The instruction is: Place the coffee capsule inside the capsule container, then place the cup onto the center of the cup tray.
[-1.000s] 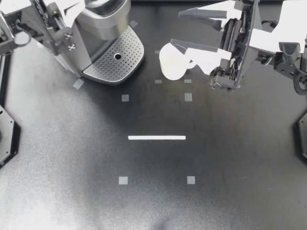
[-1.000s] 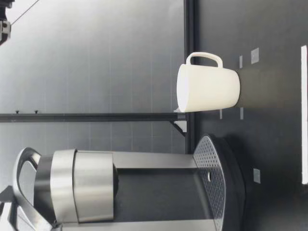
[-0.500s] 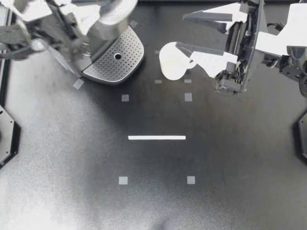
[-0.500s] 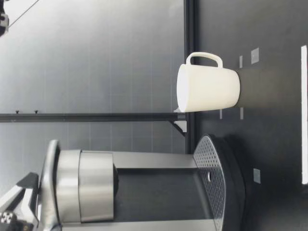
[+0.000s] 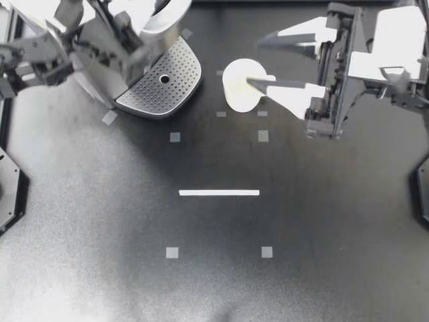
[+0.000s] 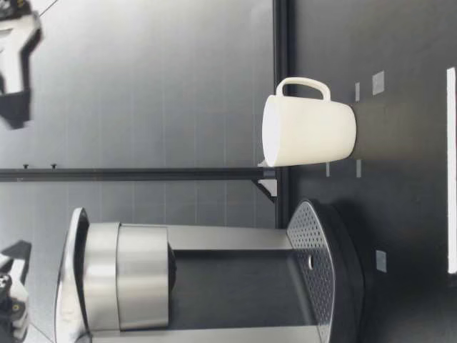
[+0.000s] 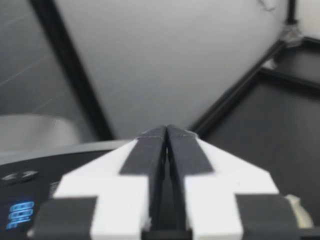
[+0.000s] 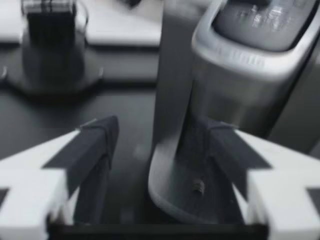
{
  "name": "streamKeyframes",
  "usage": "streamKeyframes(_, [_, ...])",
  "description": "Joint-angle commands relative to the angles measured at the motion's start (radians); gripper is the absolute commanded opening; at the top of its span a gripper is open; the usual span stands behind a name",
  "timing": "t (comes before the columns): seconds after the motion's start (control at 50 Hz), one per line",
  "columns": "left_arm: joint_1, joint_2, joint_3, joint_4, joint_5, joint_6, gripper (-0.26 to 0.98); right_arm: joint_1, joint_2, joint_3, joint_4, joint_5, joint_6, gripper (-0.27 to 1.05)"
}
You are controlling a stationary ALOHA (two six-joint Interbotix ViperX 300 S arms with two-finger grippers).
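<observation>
White cup (image 5: 236, 92) — beside cup tray (image 5: 175, 72) (upright)

Our black table (image 5: 100, 221) has the coffee machine (image 5: 159, 84) at 11 o'clock, a white cup (image 5: 234, 92) at 12, and a white tape strip (image 5: 219, 192) dead center.

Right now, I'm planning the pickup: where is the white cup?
In the top view, the white cup stands on the table at its far side, just right of the perforated cup tray, with my open right claw above it.
</observation>
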Motion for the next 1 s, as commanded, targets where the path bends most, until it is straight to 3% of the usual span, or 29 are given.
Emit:
streamKeyframes(0.0, [-0.009,-0.011,-0.058,-0.132,0.057,0.118,0.13,-0.034,-0.009,-0.064,-0.003,0.141,-0.003,0.63])
streamKeyframes(0.26, [-0.051,-0.009,-0.253,-0.692,0.385,0.690,0.13,-0.114,0.067,-0.225,-0.020,0.657,-0.123,0.63])
streamKeyframes(0.42, [-0.051,-0.015,-0.331,-0.893,0.439,0.859,0.13,-0.173,0.101,-0.270,0.095,0.767,-0.268,0.63])
streamKeyframes(0.52, [-0.051,-0.034,-0.339,-0.950,0.437,0.896,0.13,-0.235,0.106,-0.278,0.238,0.822,-0.411,0.64])
streamKeyframes(0.68, [-0.052,-0.069,-0.327,-0.985,0.428,0.913,0.13,-0.348,0.135,-0.265,0.436,0.864,-0.609,0.63])
streamKeyframes(0.98, [-0.052,-0.149,-0.252,-0.988,0.342,0.905,0.13,-0.385,0.230,-0.181,0.446,0.709,-0.709,0.64])
